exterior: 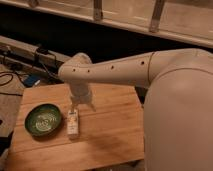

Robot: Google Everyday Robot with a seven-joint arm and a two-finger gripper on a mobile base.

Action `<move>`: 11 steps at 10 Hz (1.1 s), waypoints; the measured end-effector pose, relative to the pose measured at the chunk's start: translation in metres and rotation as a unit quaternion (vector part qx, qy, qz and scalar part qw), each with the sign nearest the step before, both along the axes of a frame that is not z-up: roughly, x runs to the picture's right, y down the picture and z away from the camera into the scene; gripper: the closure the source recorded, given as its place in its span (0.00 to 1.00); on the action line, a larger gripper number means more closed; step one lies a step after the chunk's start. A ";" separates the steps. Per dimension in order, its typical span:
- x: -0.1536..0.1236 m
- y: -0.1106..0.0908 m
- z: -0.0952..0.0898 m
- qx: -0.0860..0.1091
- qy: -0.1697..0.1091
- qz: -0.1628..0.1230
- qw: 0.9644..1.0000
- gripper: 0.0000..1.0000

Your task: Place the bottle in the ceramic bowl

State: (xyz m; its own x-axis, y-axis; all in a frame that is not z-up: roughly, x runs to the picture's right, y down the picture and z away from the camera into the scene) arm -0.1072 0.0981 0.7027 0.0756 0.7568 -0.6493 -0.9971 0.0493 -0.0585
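The small whitish bottle [73, 124] lies on its side on the wooden table [107, 132], just right of the ceramic bowl [43, 119]. The bowl is round, dark green, with a lighter ringed pattern inside, and sits near the table's left edge. My gripper [77, 106] hangs from the white arm directly above the far end of the bottle, well clear of it. The arm's wrist covers most of the gripper.
The big white arm [165, 85] fills the right half of the view and hides the table's right side. Cables and a blue object [30, 80] lie on the floor at the left. A dark ledge with metal rails runs behind the table.
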 end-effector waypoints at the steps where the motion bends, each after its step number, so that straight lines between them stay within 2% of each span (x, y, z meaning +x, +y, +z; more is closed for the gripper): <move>1: -0.005 -0.010 -0.002 0.010 0.000 -0.008 1.000 0.35; 3: -0.019 -0.028 -0.012 0.037 -0.002 -0.013 0.999 0.35; 6: -0.019 -0.030 -0.006 0.084 -0.014 -0.008 0.996 0.35; 7: -0.020 -0.024 0.002 0.099 -0.022 -0.008 0.995 0.35; 9: -0.023 -0.005 0.032 0.118 -0.041 -0.008 0.992 0.35; 11: -0.027 0.004 0.051 0.118 -0.053 -0.009 0.991 0.35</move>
State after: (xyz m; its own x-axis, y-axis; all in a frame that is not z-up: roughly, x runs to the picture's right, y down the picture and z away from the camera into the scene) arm -0.1343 0.1025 0.7536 0.1485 0.8851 -0.4410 -0.9847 0.0912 -0.1487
